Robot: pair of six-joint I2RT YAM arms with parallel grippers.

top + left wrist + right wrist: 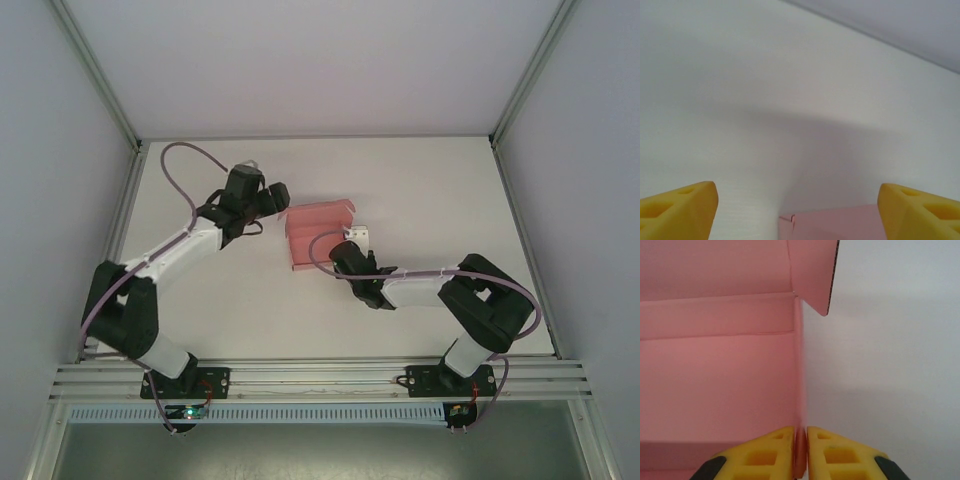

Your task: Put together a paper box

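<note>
A plain white bench (420,170) spans the middle, enclosed by pale grey panels (60,150) at left, right and far. Aluminium rails (320,378) cross its near edge.

The left gripper (799,212) has its jaws spread wide, with one yellow fingertip (677,209) at the near left corner and the other at the near right. Between them, at the near edge, lies part of the pink paper box (840,224), touching neither. Beyond it, the white table (765,75) carries a soft shadow and ends at a grey wall (920,25) far right.
</note>
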